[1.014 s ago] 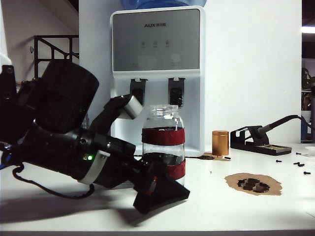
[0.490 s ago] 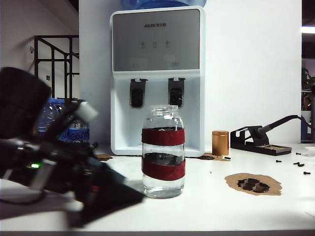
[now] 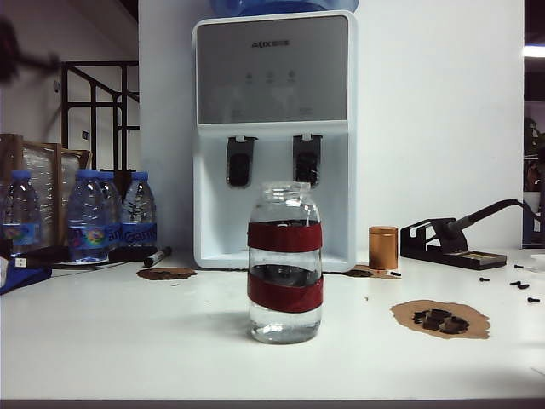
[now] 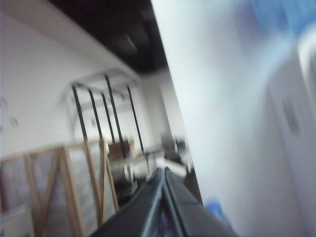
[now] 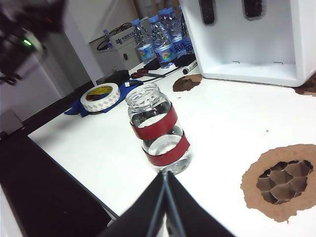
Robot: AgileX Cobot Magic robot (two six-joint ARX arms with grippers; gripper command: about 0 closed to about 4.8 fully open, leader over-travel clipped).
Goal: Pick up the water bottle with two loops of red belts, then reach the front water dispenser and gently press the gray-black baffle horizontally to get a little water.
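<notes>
- Left pincer: tips together, empty, aimed off at the wall.
- Right pincer: together, near the surface's front edge, short of the water bottle.
- Risk: shut tips would topple it, well before the water dispenser.

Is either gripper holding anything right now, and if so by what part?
Nothing is held. The left gripper and the right gripper both have their fingers shut on nothing. The water bottle stands alone on the table.
</notes>
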